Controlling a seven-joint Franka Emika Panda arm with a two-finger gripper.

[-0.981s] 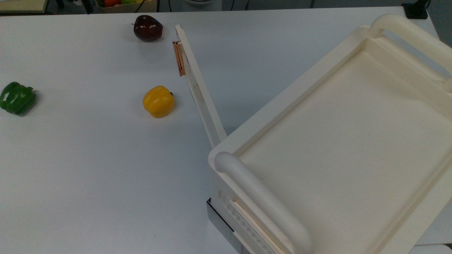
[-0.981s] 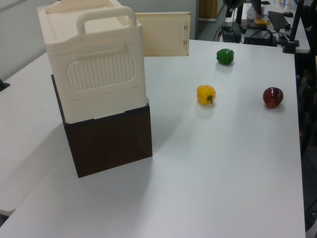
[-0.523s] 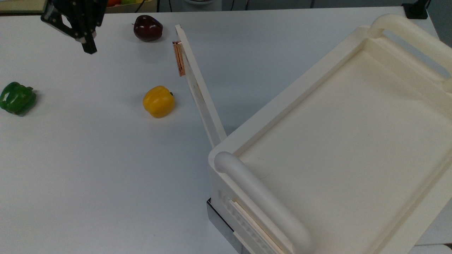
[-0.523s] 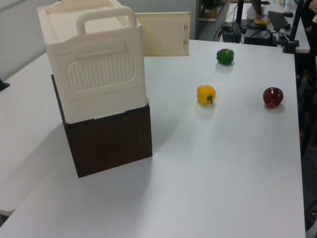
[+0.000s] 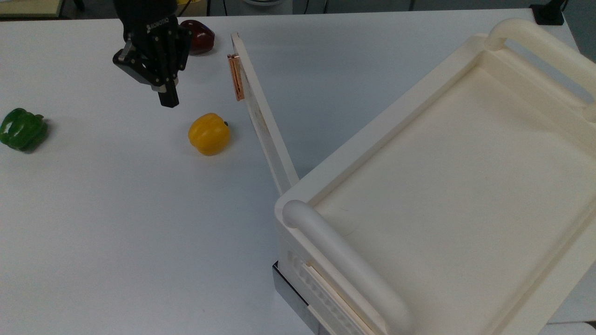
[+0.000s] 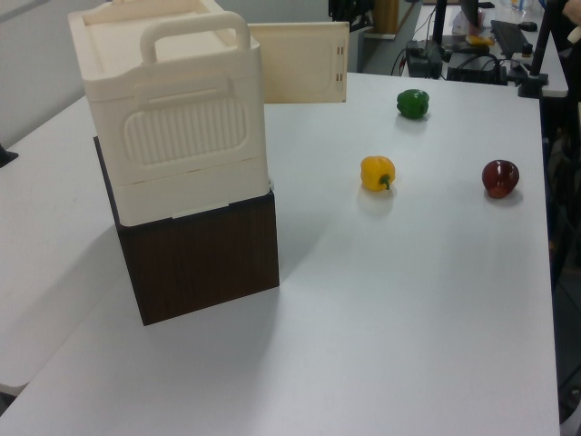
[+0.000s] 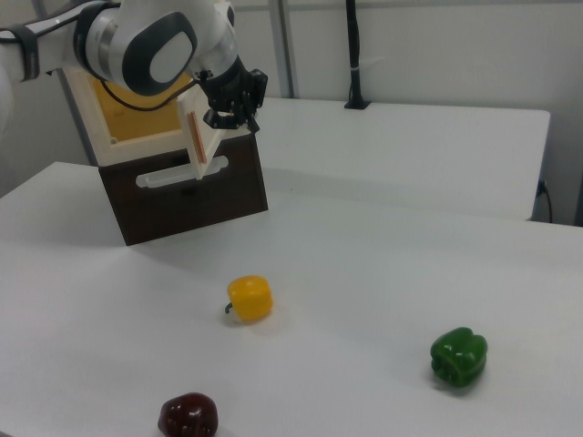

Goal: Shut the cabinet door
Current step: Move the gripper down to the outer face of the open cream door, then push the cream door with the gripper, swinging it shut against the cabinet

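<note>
Hovering beside the cabinet door [image 5: 260,116], the hand [image 5: 168,98] seemingly closed and empty, cabinet [image 5: 447,195] open.

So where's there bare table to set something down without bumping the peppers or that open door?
The table is bare across the top view's lower left, below the green pepper and yellow pepper. It's tight near the cabinet door, where the gripper, yellow pepper and dark red apple cluster.

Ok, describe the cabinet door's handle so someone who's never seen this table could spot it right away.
Start at the large cream-white cabinet in the top view's right half. A thin cream cabinet door swings out from its corner toward the dark red apple. Near the door's free end sits the handle, a small copper-coloured rectangle, unlike the thick cream bar handles.
</note>
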